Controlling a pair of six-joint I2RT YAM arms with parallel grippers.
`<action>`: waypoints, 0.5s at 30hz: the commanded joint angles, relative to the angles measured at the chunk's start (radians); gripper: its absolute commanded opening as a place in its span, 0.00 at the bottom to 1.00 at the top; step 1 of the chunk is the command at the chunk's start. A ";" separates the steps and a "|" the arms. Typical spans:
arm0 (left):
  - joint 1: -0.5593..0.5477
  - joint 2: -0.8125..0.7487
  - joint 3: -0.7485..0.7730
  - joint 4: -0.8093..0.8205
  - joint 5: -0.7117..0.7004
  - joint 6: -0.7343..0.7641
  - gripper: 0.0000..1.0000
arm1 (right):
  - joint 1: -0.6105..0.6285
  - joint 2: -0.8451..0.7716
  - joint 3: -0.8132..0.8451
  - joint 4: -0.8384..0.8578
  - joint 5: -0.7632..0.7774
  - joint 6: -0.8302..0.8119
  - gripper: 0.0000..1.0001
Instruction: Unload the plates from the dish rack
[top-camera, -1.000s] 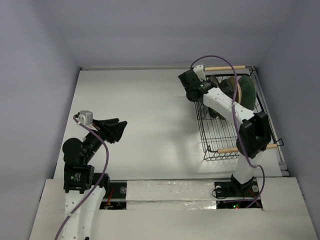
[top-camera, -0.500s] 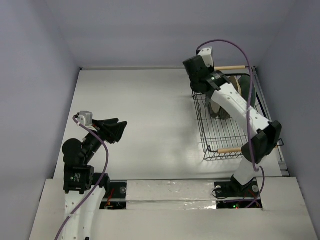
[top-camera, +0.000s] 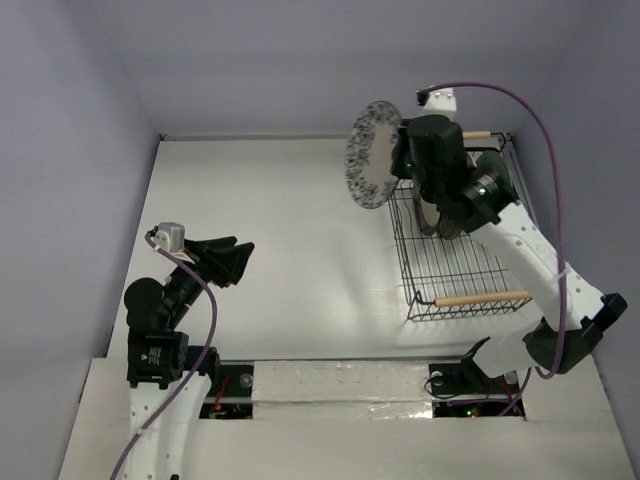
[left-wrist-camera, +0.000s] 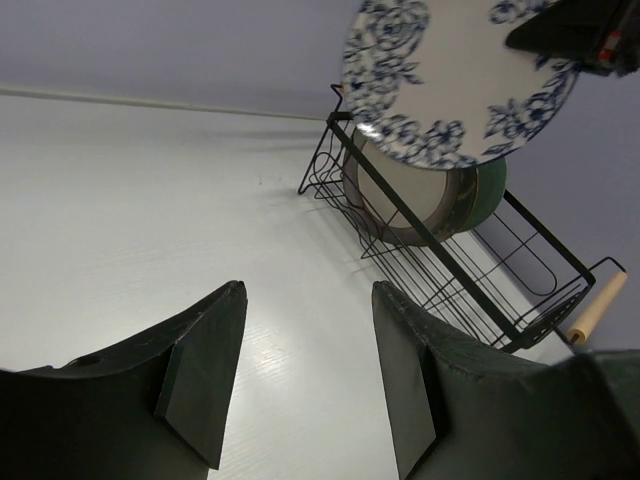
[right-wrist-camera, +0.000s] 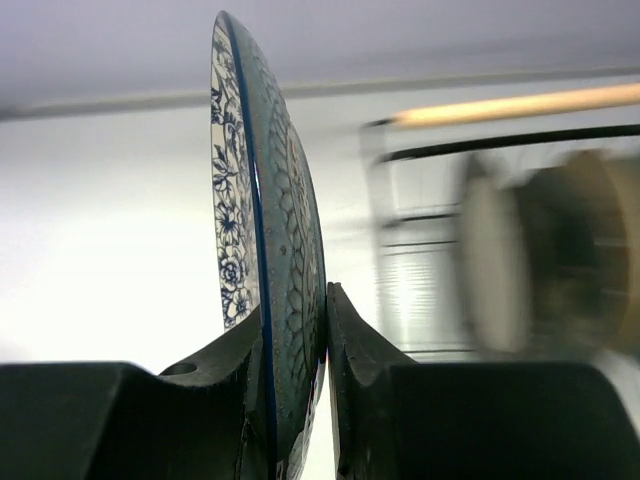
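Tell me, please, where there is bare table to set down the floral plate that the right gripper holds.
For the floral plate, the broad bare table between the left gripper and the dish rack is free, right up to the far wall. Crowded: the rack's far end, where other plates stand on edge.

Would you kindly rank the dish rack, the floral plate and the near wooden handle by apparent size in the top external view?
1. dish rack.
2. floral plate, though lifted nearer the camera, which flatters it.
3. near wooden handle.
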 joint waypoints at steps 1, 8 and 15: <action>0.005 -0.007 0.001 0.043 -0.002 0.004 0.50 | 0.047 0.052 -0.094 0.355 -0.326 0.177 0.00; 0.005 -0.007 0.001 0.040 -0.004 0.007 0.50 | 0.102 0.236 -0.179 0.594 -0.438 0.395 0.00; 0.005 -0.009 0.004 0.037 -0.007 0.009 0.50 | 0.154 0.501 -0.115 0.709 -0.460 0.535 0.00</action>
